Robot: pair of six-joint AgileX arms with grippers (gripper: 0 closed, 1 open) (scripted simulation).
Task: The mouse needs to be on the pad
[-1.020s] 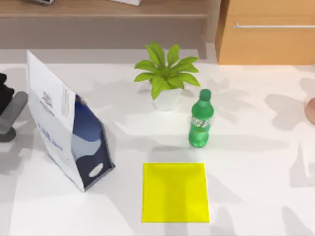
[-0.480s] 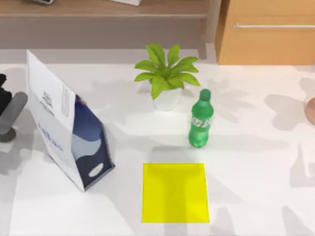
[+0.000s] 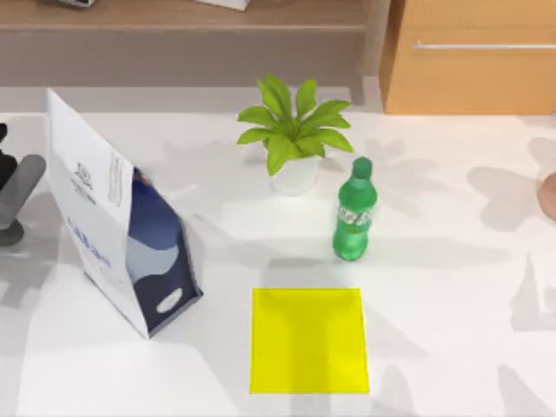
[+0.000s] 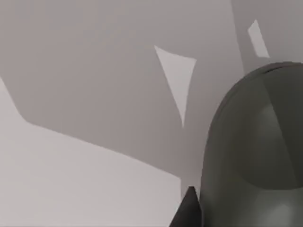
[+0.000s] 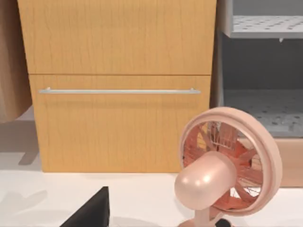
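Your left gripper [image 3: 12, 195] sits at the table's far left edge, beside the paper bag [image 3: 117, 221]; it is clenched on the mouse. In the left wrist view the mouse [image 4: 255, 151] is held in it, off the white table [image 3: 434, 347]. The pad [image 3: 307, 340] lies bare near the front, below the green bottle [image 3: 354, 221], well apart from that gripper.

place: home or office room | cues: wooden drawer cabinet [image 5: 118, 85], desk fan [image 5: 227, 163], potted plant [image 3: 294, 139]
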